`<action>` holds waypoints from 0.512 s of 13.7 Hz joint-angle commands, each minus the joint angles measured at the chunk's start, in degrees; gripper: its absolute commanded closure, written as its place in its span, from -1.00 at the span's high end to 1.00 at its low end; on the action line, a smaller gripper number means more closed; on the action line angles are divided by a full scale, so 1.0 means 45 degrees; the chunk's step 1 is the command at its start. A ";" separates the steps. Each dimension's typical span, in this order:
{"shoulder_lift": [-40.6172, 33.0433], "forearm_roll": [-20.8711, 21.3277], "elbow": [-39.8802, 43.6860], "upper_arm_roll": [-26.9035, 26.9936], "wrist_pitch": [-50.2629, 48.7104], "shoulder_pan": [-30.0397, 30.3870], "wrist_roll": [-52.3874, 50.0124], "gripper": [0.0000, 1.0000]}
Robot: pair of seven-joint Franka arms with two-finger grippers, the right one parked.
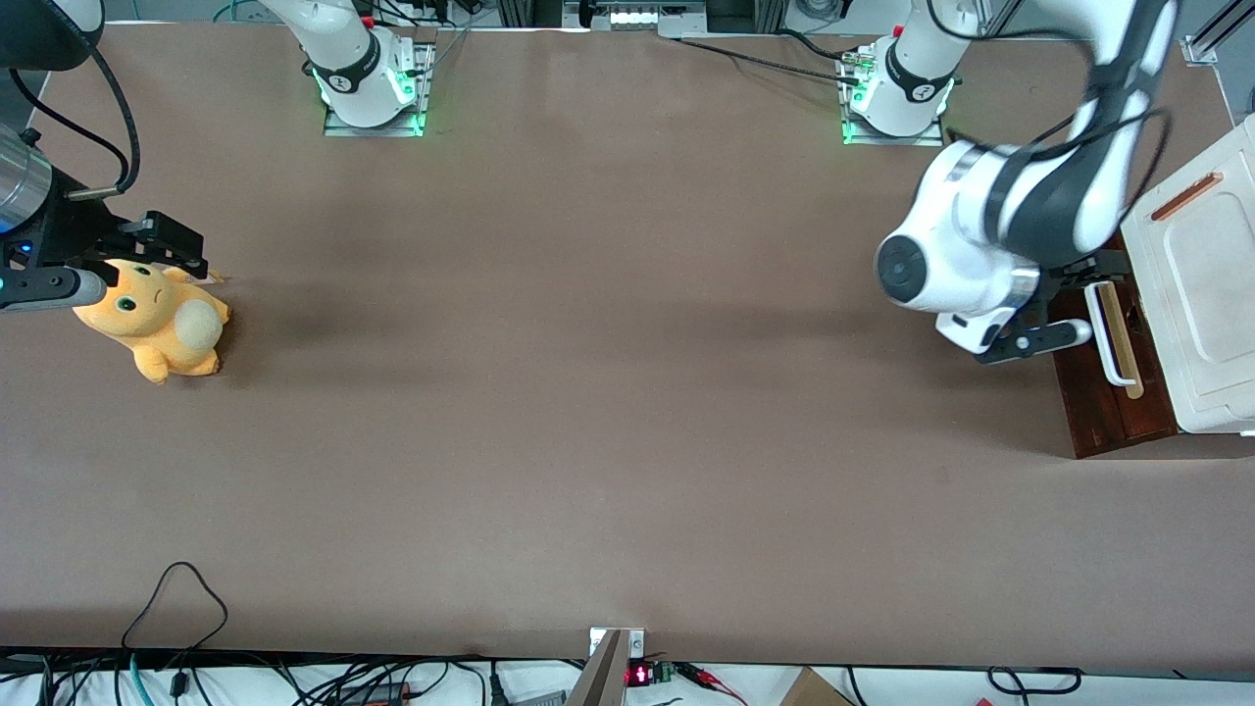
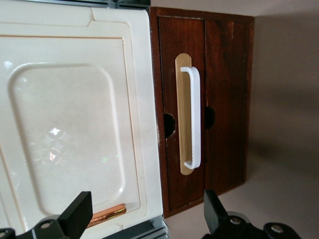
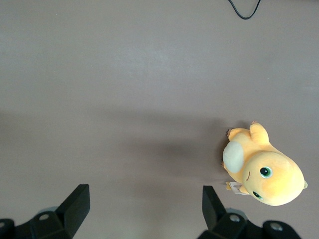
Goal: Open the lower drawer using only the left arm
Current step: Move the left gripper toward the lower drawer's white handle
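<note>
The lower drawer [image 1: 1088, 412] [image 2: 182, 35] is a dark brown wooden front under the cabinet's white top, toward the working arm's end of the table. Its white loop handle [image 1: 1115, 338] [image 2: 194, 117] sits on a pale wood strip. The front lies level with the brown panel beside it and no inside shows. The left arm [image 1: 980, 255] reaches down in front of the drawer. Its gripper [image 1: 1059, 304] [image 2: 145, 216] hangs open just above the handle's end farther from the front camera, apart from it, with nothing between its black fingers [image 2: 79, 214].
The cabinet's white boxy top [image 1: 1206, 294] [image 2: 75, 124] carries a copper-coloured bar [image 1: 1186, 196] [image 2: 107, 215]. An orange plush toy [image 1: 152, 319] [image 3: 264, 172] lies toward the parked arm's end of the table. A black cable loop [image 1: 176, 598] rests near the table's front edge.
</note>
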 commanded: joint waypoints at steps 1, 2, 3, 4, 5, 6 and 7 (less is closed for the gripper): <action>0.0545 0.2031 -0.1518 -0.0347 -0.0139 0.0282 -0.1613 0.96; 0.0876 0.2696 -0.1833 -0.0347 -0.0159 0.0359 -0.1890 0.96; 0.1170 0.3224 -0.1991 -0.0328 -0.0159 0.0418 -0.2028 0.96; 0.1424 0.3520 -0.2012 -0.0289 -0.0120 0.0476 -0.2068 0.93; 0.1562 0.3793 -0.2167 -0.0211 -0.0023 0.0477 -0.2068 0.90; 0.1563 0.4260 -0.2323 -0.0075 0.0113 0.0477 -0.2107 0.90; 0.1563 0.4594 -0.2518 0.0217 0.0482 0.0458 -0.2069 0.90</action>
